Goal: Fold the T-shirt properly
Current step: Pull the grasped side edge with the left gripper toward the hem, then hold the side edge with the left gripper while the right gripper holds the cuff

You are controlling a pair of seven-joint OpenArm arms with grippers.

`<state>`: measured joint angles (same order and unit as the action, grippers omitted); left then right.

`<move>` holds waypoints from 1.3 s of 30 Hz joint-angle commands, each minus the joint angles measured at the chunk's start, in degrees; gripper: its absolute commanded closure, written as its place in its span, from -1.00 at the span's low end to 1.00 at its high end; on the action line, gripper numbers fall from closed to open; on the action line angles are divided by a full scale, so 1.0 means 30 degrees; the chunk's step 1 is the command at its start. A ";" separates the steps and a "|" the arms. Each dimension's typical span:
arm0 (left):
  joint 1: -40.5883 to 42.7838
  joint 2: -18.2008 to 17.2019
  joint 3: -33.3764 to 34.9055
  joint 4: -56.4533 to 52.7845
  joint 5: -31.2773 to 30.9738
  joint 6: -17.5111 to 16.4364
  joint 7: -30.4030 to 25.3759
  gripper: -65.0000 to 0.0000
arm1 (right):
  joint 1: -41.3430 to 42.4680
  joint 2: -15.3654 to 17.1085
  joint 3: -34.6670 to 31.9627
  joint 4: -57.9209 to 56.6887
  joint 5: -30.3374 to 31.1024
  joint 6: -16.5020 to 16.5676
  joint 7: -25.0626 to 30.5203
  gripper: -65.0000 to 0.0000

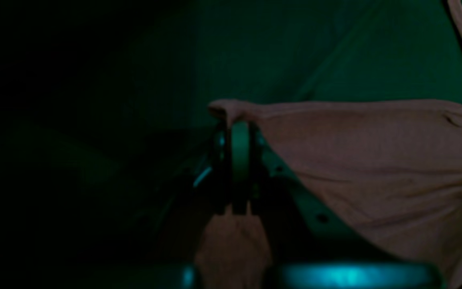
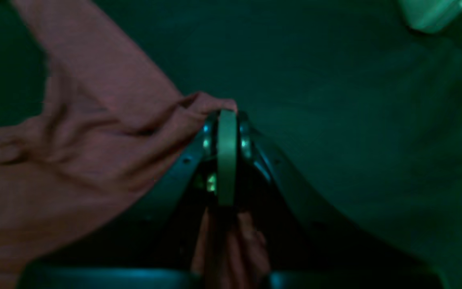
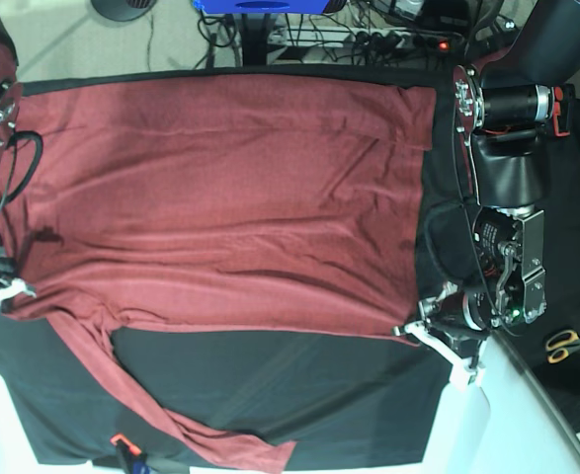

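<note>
A: Left gripper [image 1: 240, 120], fingers first. Jaws pressed together, a fold of the T-shirt [image 3: 220, 197] pinched between them. In the left wrist view the cloth edge runs taut from the fingertips toward the right of the frame, and a strip of it hangs down behind the jaws.

B: Right gripper [image 2: 227, 114], same reading. Jaws clamped, a bunched corner of red fabric caught at the tips. In the right wrist view the cloth spreads to the left, wrinkled, with one band climbing to the upper left corner.

A: Outward now. Base view: the shirt lies spread wide across the black table cloth [image 3: 299, 395], covering most of its far half. Its near edge runs nearly straight between the two arms.

B: One long sleeve [image 3: 171, 420] trails off the body at that view's left and runs diagonally to the near edge of the table, ending well to the right of a small orange-and-black object [image 3: 124, 446], too small to identify.

A: The left arm [image 3: 502, 247] stands at the base view's right, its gripper at the shirt's near corner. Scissors [image 3: 566, 344] with yellow handles lie farther right, well apart from the shirt.

B: Cables and a power strip [image 3: 388, 39] beyond the table's far edge.
</note>
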<state>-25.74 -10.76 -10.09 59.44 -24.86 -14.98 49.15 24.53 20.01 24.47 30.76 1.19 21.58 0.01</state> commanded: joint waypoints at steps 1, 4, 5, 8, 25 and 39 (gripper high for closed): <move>-0.0579 -0.0119 -0.0052 0.0773 -0.0284 -0.0031 -0.0396 1.00 | 0.0540 0.0466 0.0005 0.0310 0.0204 0.0058 0.0597 1.00; -0.0579 -0.0089 -0.0052 0.1037 -0.0313 -0.0031 -0.0396 1.00 | 0.0540 0.0759 -0.0024 0.0222 0.0204 0.0000 0.0568 1.00; -0.0579 -0.0089 -0.0052 0.1037 -0.0313 -0.0031 -0.0396 1.00 | 0.0540 0.0788 -0.0024 0.0222 0.0204 0.0000 0.0568 1.00; -0.0579 -0.0089 -0.0052 0.1095 -0.0313 -0.0031 -0.0396 1.00 | 0.0540 0.0817 -0.0024 0.0222 0.0204 0.0000 0.0568 1.00; -0.0549 -0.0060 -0.0052 0.1124 -0.0313 -0.0031 -0.0396 1.00 | 0.0657 0.0846 -0.0054 0.0222 0.0174 -0.0030 0.0685 1.00; -0.0549 -0.0060 -0.0052 0.1124 -0.0313 -0.0031 -0.0396 1.00 | 0.1507 0.0905 -0.0054 -0.1214 0.0116 0.0087 0.0978 1.00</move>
<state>-25.69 -10.61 -10.09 61.52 -25.28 -15.00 49.08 27.59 21.32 24.25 26.35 1.15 21.67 1.17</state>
